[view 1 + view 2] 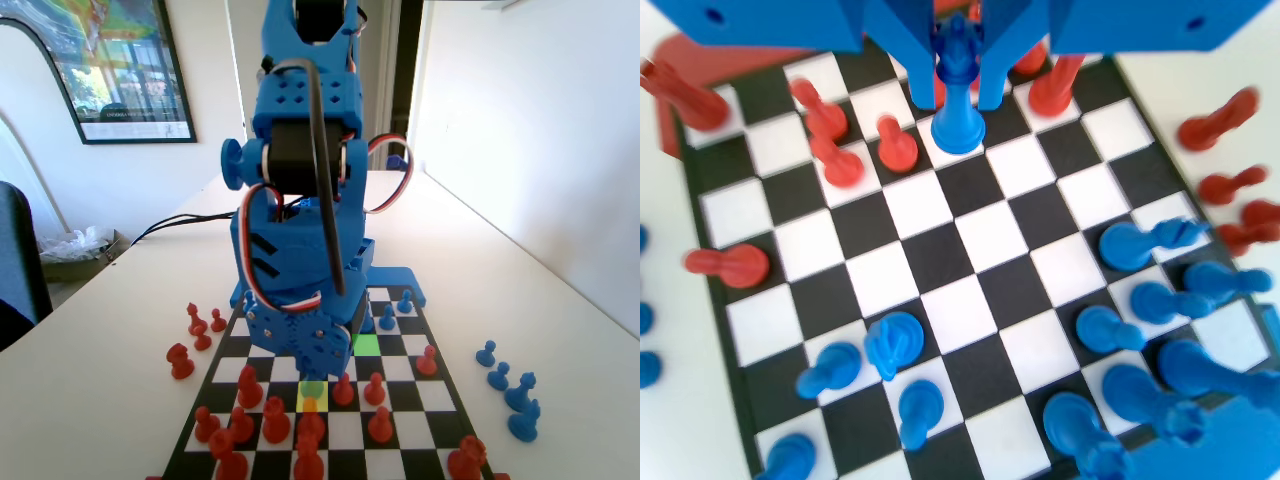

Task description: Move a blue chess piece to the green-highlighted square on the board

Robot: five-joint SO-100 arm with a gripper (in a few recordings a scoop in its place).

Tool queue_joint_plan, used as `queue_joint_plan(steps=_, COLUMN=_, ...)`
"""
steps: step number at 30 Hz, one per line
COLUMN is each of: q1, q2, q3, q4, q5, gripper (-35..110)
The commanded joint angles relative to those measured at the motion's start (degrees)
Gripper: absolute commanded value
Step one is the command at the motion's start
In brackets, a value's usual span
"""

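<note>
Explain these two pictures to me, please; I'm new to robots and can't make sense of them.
The blue machine is a small robot arm bent over a chess board on a white table. One picture comes from a camera standing at the board's other end, facing the arm. The other comes from a camera riding on the arm's wrist, looking down. Red pieces and blue pieces stand on and beside the board; one square glows green. The arm's tool has its two jaws either side of a tall blue piece. Whether they squeeze it, I cannot tell.
</note>
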Motion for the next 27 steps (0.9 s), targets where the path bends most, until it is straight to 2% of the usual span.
queue_joint_plan(steps=1, q1=0.0, q2=9.8, q3=1.1, q4=3.5, q5=-1.0, gripper=1)
queue_joint_plan(steps=15, q1=-5.3, q2=26.9, q3=10.6, q4=10.4, q5=-0.9, gripper=1)
queue_joint_plan(steps=27, q1=-14.6, q2=29.4, q3=17.1, q4=9.7, q5=2.5, gripper=1)
